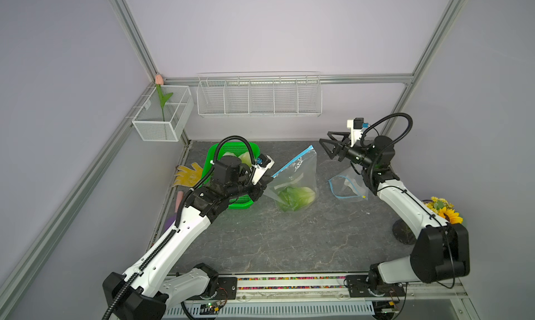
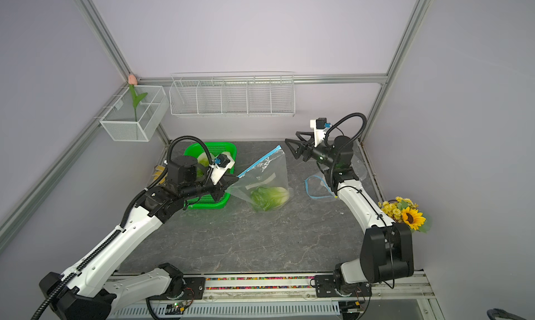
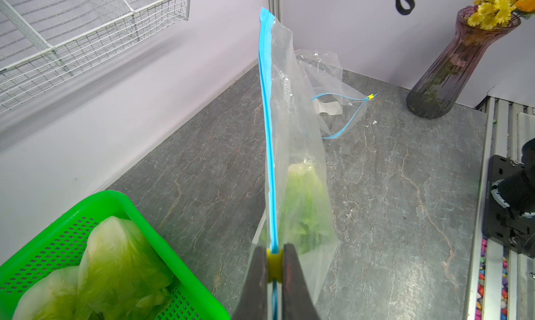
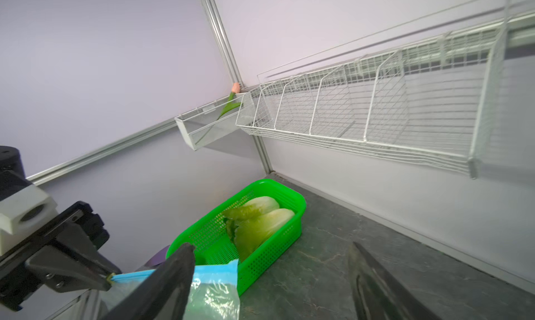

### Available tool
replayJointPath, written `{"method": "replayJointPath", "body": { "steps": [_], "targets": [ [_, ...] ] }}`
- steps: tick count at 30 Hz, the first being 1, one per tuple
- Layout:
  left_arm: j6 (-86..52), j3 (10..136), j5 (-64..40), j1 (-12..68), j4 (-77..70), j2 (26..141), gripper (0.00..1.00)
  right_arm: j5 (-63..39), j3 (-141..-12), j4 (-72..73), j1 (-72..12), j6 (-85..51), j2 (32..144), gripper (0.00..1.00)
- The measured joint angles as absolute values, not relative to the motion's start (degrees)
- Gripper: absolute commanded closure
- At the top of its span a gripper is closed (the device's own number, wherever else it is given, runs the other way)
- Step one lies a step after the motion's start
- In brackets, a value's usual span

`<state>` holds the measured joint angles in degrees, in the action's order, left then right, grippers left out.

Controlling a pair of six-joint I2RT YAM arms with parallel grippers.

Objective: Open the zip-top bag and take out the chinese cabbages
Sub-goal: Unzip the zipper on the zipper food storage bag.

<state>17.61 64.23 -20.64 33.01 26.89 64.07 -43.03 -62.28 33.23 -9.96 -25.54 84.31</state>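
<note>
— Start with the table (image 1: 289, 240). Why is the green basket (image 4: 278, 246) tucked into the back corner on the left arm's side?

— It reads as the drop-off. Two chinese cabbages (image 4: 260, 220) lie in it, well apart from the work in the middle. Their long axes run along the basket's length, pale bases toward the back wall.

— And the zip-top bag (image 1: 301, 170)?

— It stands mid-table, and its bottom looks to rest on the surface. Its blue zip strip slants up from the left gripper (image 3: 274, 250) to a free far corner. Held up like that, the strip gives a straight track for opening. An empty bag (image 1: 346, 188) lies flat near the right arm, mouth gaping.

— What's inside the held one?

— One cabbage head (image 1: 298, 195), slumped at the bottom. Its long axis runs across the table, leafy end toward the left arm and pale base toward the right.

— And the grips?

— The left gripper is clamped on the yellow slider (image 3: 273, 266) at the strip's low end. The right gripper (image 1: 324, 137) hangs just beside the high corner with its fingers apart, holding nothing. From the right wrist view I can't be sure whether a finger brushes the plastic. I'd judge it is placed to pinch that corner so the slider can be drawn along. The zip looks closed, though the strip is seen edge-on.
</note>
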Motion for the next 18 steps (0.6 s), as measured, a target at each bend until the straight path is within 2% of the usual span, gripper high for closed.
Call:
{"method": "replayJointPath", "body": {
  "steps": [9,12,16,18],
  "targets": [
    [17.6,64.2,-20.8,33.0,26.9,64.1,1.0,-49.0,-63.0,36.2,-14.6,-31.2,89.1,0.29],
    [17.6,64.2,-20.8,33.0,26.9,64.1,1.0,-50.3,-63.1,37.1,-15.8,-32.1,89.3,0.42],
    [17.6,64.2,-20.8,33.0,26.9,64.1,1.0,-51.9,-63.5,38.3,-16.1,-33.2,89.7,0.65],
    [17.6,64.2,-20.8,33.0,26.9,64.1,1.0,-52.5,-63.5,38.5,-16.1,-33.5,90.0,0.68]
  ]
}}
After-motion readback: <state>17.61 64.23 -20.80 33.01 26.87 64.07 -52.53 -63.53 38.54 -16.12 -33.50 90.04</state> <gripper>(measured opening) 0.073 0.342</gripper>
